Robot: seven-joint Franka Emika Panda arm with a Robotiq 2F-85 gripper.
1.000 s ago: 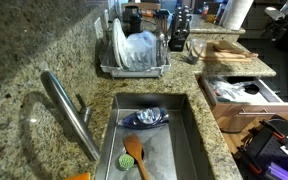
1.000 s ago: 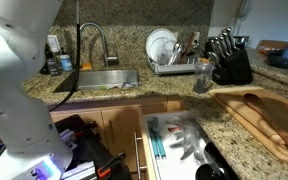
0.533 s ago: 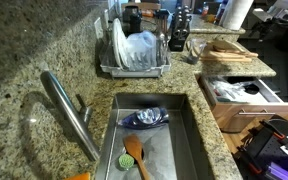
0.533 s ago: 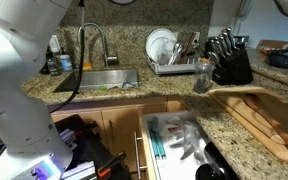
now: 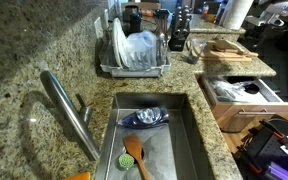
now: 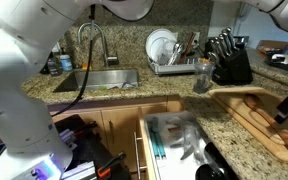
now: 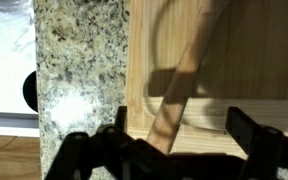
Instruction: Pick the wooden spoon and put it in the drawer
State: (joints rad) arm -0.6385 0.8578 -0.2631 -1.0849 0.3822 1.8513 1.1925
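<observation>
Speckled tan granite counter [image 5: 34,50] wraps a kitchen corner, with a matching granite backsplash [image 6: 124,35] at 12 o'clock in an exterior view. A stainless sink [image 5: 169,150] sits at 6 o'clock, its chrome faucet [image 5: 69,112] at 8 o'clock. Light wooden cabinets [image 6: 114,122] run beneath. The light is directional and uneven.

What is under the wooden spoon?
A wooden cutting board on the granite counter lies under the wooden spoon. The gripper covers the spoon's lower end.

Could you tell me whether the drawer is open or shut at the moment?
Open. In both exterior views the drawer is pulled out, with its white inside and a few utensils exposed.
</observation>
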